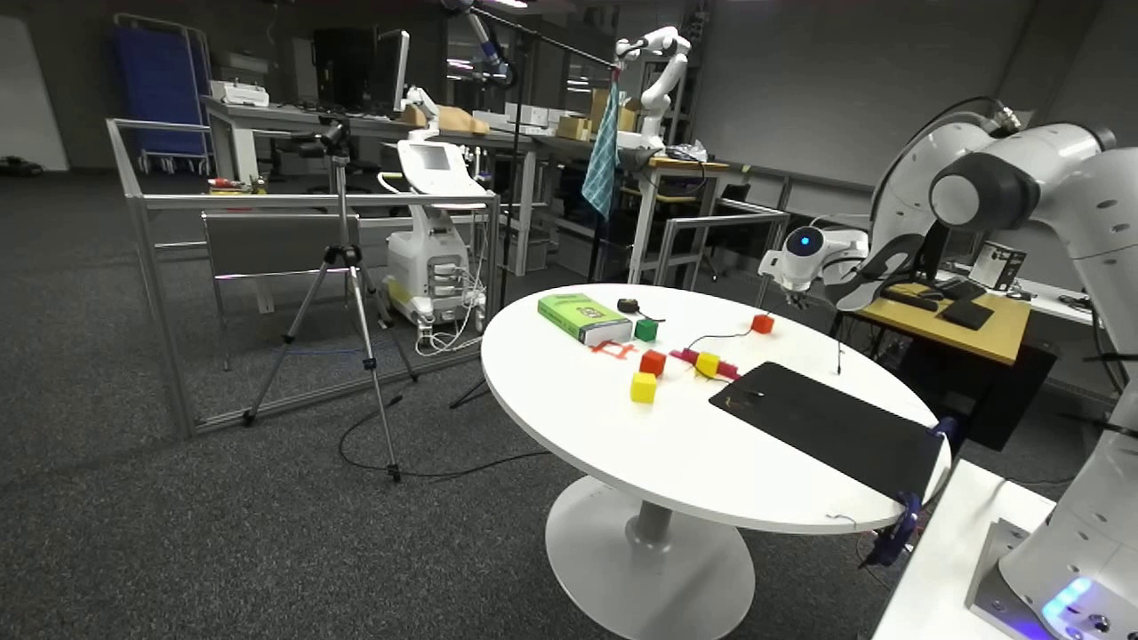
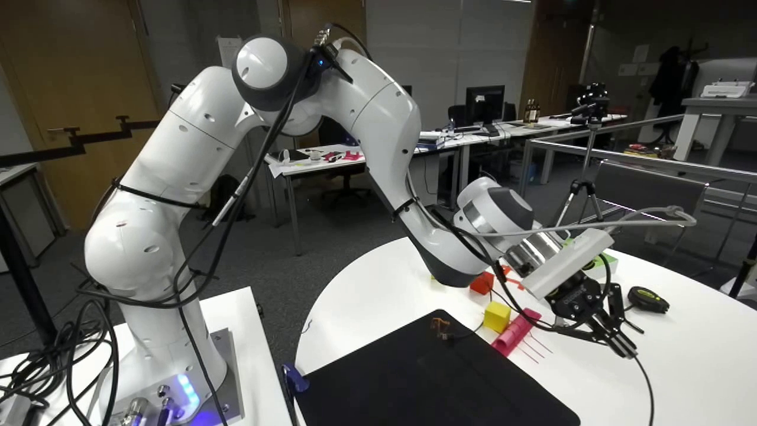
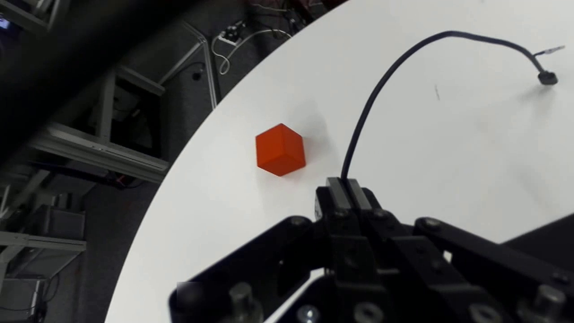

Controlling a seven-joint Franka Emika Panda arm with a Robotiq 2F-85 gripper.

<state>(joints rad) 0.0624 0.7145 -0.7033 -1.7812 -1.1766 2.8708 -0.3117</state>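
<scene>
In the wrist view, a red cube (image 3: 280,150) sits mid-frame on a white table (image 3: 202,202); below right, the gripper (image 3: 344,181) pinches a black cable (image 3: 450,33) arcing to the upper right, its end seemingly a plug (image 3: 547,78).

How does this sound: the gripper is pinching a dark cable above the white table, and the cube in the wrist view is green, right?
Not quite: the cube is orange-red, not green, as the wrist view shows. The rest stands: the gripper is pinching a dark cable above the white table.
</scene>
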